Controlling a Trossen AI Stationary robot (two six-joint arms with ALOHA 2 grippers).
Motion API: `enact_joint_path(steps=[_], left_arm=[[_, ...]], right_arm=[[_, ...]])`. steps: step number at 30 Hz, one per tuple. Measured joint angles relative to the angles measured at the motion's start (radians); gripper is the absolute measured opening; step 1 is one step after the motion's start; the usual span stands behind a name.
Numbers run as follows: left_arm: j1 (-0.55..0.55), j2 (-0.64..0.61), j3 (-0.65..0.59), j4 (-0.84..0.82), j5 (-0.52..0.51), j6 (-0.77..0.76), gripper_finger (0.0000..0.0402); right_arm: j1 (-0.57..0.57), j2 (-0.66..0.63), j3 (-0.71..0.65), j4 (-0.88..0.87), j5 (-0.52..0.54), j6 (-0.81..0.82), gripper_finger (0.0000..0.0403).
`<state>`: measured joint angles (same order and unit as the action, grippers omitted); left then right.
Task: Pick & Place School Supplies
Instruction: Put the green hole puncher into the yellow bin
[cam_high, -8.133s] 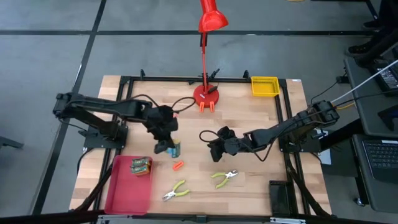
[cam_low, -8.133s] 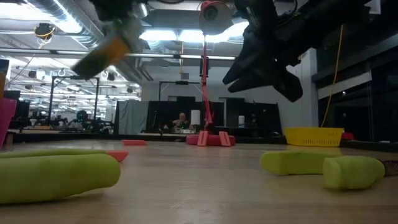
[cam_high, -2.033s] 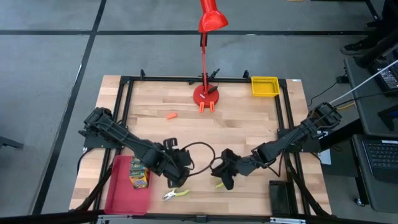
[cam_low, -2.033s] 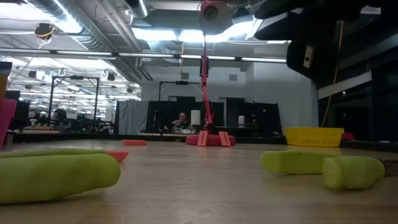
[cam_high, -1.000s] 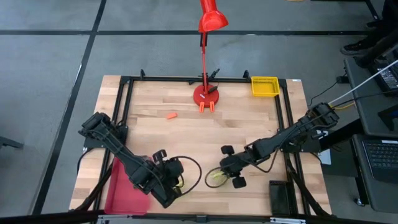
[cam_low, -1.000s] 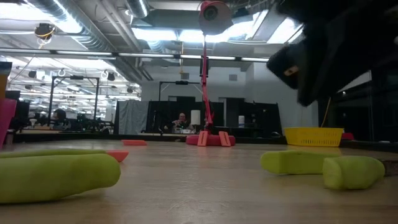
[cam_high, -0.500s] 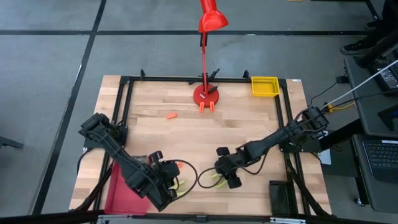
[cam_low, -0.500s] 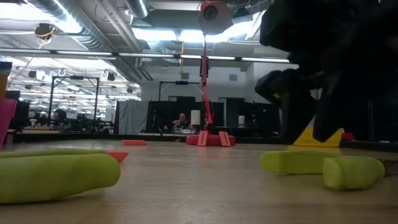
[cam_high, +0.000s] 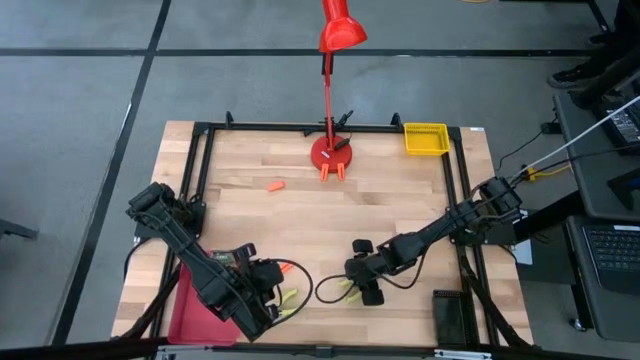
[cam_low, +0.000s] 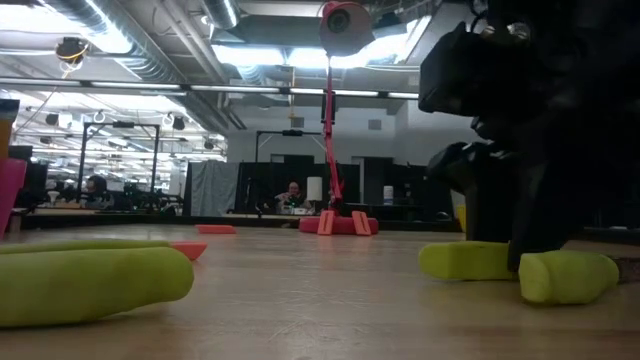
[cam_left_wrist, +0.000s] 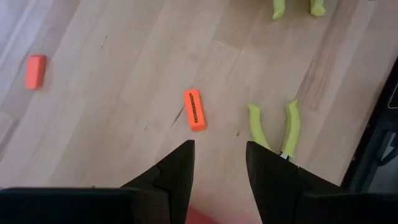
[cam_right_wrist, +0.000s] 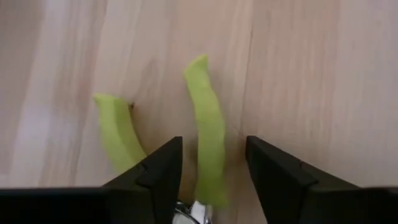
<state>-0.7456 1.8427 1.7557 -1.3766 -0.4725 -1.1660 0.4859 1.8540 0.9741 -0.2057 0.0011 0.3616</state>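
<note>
Two pliers with yellow-green handles lie flat near the table's front edge. My right gripper (cam_high: 355, 285) stands open, low over the right pliers (cam_high: 343, 291), with its fingers on either side of one handle (cam_right_wrist: 208, 140); the other handle (cam_right_wrist: 117, 132) lies outside them. My left gripper (cam_high: 268, 287) hovers open over the red tray's (cam_high: 190, 312) right edge, short of the left pliers (cam_left_wrist: 275, 127). One orange piece (cam_left_wrist: 194, 110) lies just ahead of it, and another (cam_high: 273, 186) lies farther back. My right gripper comes at the handle from above, fingers pointing down and reaching to the handles (cam_low: 470, 262) on the table. Whether the fingers (cam_right_wrist: 155, 171) touch the handle, I cannot tell. The pliers lie flat on the wood.
A tall red lamp stands on its base (cam_high: 331, 152) at the middle of the far edge, with a yellow bin (cam_high: 425, 138) to its right. A dark block (cam_high: 450, 312) sits at the front right corner. Bare wood lies across the table's middle.
My right gripper has come down and gone toward the table's front edge, onto the right pliers, which have stayed where they were. My left gripper has moved toward the front edge too.
</note>
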Motion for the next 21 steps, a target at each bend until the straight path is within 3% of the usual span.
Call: enact_joint_path(steps=[4,9,21], left_arm=[[0.000,0.000,0.000,0.000,0.000,-0.003,0.0142],[0.000,0.000,0.000,-0.015,0.001,-0.004,0.0142],[-0.001,0.000,0.000,-0.071,-0.021,-0.062,0.0141]], right_arm=[[0.009,0.000,-0.001,0.003,0.062,0.046,0.0136],[0.008,0.001,-0.003,0.020,0.068,0.102,0.0043],[-0.048,0.008,0.096,0.009,0.150,0.206,0.0042]])
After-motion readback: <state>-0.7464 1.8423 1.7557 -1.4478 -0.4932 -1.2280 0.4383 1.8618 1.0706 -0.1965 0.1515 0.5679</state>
